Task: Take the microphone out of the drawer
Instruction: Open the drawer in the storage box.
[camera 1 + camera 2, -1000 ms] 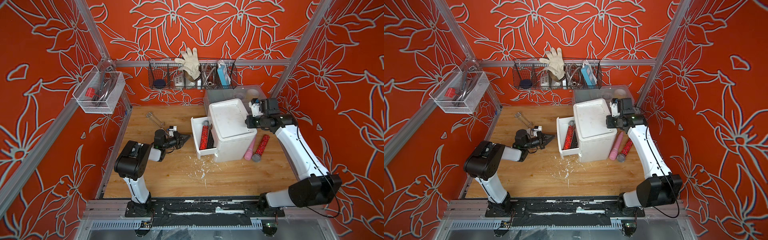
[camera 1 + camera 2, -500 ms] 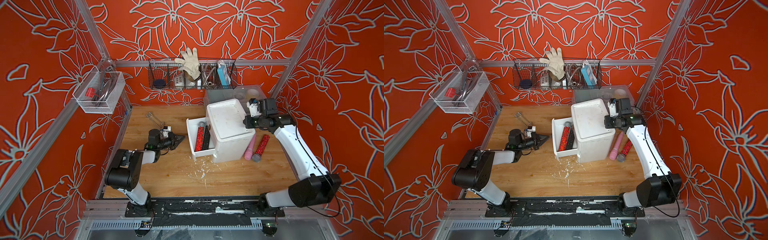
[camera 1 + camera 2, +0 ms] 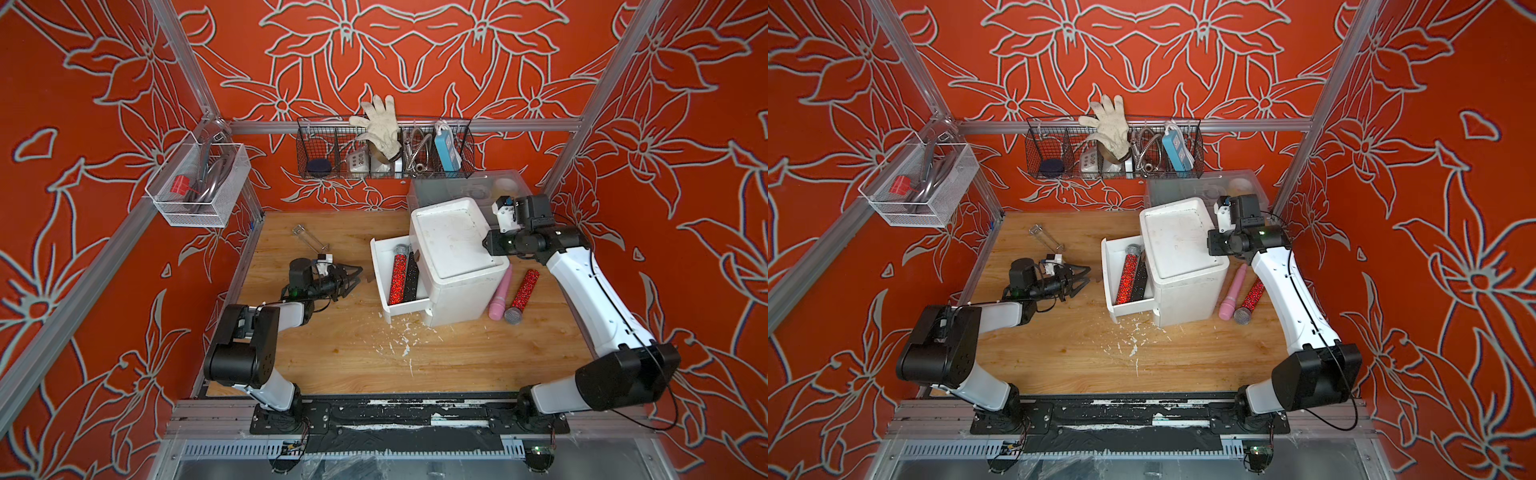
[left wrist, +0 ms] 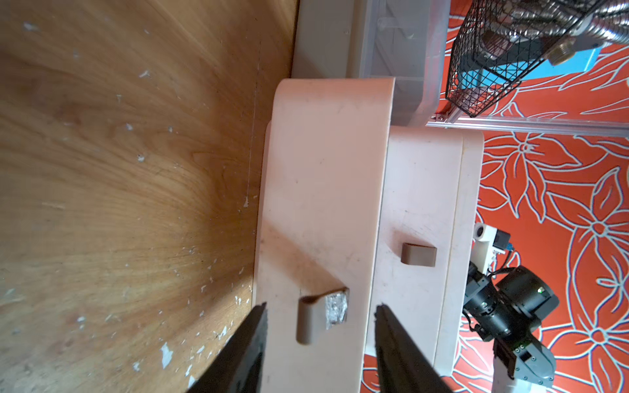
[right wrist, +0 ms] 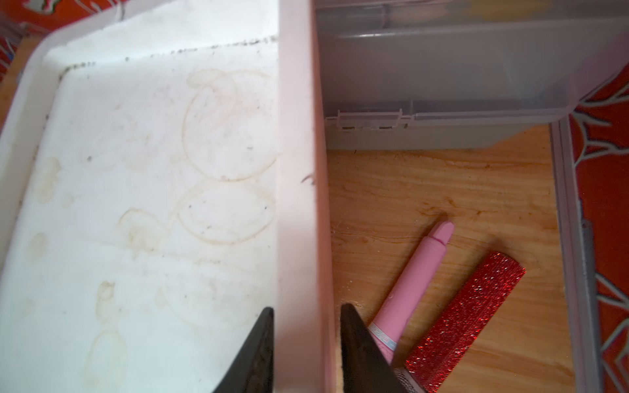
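Left end effector [image 3: 359,277] just beside drawer [image 3: 378,266], microphone [image 3: 397,279] inside.

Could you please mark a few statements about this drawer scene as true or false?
1. A red glitter microphone lies in the open drawer. True.
2. The left gripper is holding that microphone. False: it is open and empty, just short of the drawer front.
3. A pink microphone lies on the table beside the cabinet. True.
4. The right gripper has a finger on each side of the cabinet's top edge. True.
5. The glove lies on the table. False: it sticks up out of the wire basket on the back wall.
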Robot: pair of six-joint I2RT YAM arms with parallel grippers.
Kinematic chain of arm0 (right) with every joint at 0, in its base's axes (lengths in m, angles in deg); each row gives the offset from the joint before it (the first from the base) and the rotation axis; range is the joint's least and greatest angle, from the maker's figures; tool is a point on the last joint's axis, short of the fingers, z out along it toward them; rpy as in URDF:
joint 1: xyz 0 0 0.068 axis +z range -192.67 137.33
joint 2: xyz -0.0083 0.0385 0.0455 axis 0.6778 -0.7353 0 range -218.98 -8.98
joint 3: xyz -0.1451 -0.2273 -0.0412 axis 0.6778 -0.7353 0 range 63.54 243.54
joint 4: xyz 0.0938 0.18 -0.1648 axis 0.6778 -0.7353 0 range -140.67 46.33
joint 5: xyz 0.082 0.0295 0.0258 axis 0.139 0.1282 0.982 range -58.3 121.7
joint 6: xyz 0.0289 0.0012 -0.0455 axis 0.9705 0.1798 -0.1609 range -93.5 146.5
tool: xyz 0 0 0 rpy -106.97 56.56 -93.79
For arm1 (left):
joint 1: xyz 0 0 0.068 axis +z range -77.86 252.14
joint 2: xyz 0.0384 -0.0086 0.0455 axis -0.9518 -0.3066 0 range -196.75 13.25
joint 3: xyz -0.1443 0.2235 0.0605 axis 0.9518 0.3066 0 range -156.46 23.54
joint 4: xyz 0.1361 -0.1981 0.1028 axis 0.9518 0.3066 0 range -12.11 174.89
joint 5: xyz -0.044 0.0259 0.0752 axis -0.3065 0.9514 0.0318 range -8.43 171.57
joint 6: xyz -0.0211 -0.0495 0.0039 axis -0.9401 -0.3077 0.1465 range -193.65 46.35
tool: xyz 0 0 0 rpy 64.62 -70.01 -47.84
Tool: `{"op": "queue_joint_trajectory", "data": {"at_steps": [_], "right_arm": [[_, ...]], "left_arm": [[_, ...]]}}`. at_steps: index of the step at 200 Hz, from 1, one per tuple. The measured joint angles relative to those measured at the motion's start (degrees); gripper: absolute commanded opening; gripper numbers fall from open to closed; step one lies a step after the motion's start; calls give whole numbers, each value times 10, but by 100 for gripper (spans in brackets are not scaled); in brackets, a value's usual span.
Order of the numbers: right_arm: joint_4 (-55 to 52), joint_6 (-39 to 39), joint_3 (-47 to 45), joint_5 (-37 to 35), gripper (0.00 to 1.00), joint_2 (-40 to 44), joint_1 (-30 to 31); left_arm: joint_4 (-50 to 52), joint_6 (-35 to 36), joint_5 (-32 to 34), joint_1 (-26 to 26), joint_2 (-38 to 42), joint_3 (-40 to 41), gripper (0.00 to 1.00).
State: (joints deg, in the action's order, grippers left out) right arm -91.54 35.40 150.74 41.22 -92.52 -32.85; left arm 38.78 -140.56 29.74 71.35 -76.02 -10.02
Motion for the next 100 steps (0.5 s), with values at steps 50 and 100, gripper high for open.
{"op": "queue_joint_trajectory", "data": {"at_steps": [50, 100], "right_arm": [[-44, 7, 99, -20, 66, -35, -2], [-88, 19, 191, -66, 63, -18, 11]], "left_arm": [[153, 72, 3, 0, 68, -56, 100], [294, 134, 3, 1, 122, -87, 100]]}}
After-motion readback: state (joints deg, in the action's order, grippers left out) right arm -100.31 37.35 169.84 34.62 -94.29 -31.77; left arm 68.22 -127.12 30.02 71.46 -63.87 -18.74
